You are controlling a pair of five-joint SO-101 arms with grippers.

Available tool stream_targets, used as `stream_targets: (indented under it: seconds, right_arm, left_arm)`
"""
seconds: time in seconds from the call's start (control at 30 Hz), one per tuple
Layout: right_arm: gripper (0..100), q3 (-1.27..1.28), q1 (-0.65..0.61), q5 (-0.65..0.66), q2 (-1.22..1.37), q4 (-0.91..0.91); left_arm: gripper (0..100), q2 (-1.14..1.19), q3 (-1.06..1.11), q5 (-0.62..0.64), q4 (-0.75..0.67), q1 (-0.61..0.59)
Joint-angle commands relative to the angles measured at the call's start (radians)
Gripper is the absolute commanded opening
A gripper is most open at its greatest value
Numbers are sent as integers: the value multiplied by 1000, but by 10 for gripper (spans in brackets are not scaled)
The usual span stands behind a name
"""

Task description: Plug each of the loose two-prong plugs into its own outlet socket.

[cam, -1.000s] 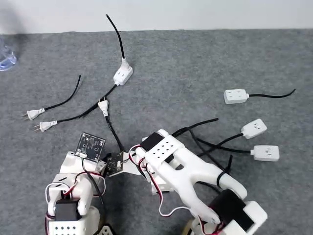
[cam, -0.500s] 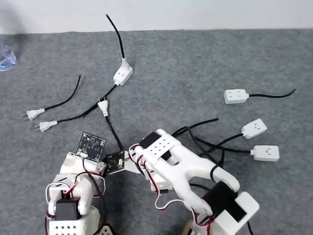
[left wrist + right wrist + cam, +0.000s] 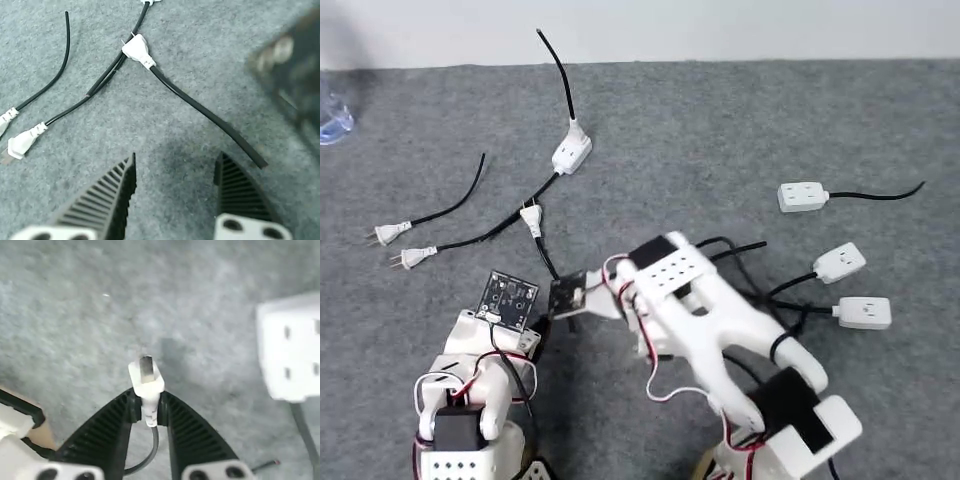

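My right gripper [image 3: 146, 401] is shut on a white two-prong plug [image 3: 145, 376], prongs pointing away from it over the grey carpet. A white outlet socket [image 3: 292, 350] lies off to one side of the plug, apart from it. In the high view the right arm [image 3: 672, 275] reaches over the middle front of the carpet. My left gripper [image 3: 175, 165] stands open with nothing in it, short of a loose white plug [image 3: 136, 48] on a black cord [image 3: 210, 117]. Two more loose plugs [image 3: 386, 234] [image 3: 412, 258] lie at the far left.
A white outlet [image 3: 571, 152] with cords lies at the back left. Three more white outlets [image 3: 802, 196] [image 3: 839, 262] [image 3: 863, 312] lie on the right, two with their black cords [image 3: 740, 290] tangled under the right arm. A blurred dark part of the right arm [image 3: 295, 75] hangs near the left gripper.
The right arm has swung away from the front edge, towards the middle of the carpet, and its wrist camera board has moved farther back. The left arm has kept still.
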Motion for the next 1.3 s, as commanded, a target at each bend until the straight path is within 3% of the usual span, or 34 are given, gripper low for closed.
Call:
stream_targets:
  seconds: [0.0,0.33,0.57,0.77,1.0,1.13,1.27]
  right_arm:
    - [8,-77,51,17,10,-16]
    - [13,-98,67,3,174,-94]
    - [195,-218,94,-147,174,-88]
    - [164,-292,90,-155,174,-16]
    - [113,-411,76,-157,173,234]
    - [138,-402,5,-172,143,320]
    - [76,-307,-119,-183,36,325]
  left_arm:
    - [236,-11,-10,-6,-25,8]
    - [236,-11,-8,-6,-25,8]
    - [236,-11,-4,-8,-37,9]
    - [236,-11,1,-8,-38,9]
    - [236,-11,1,-8,-38,9]
    - [236,-11,2,-8,-38,9]
    - [236,-11,2,-8,-38,9]
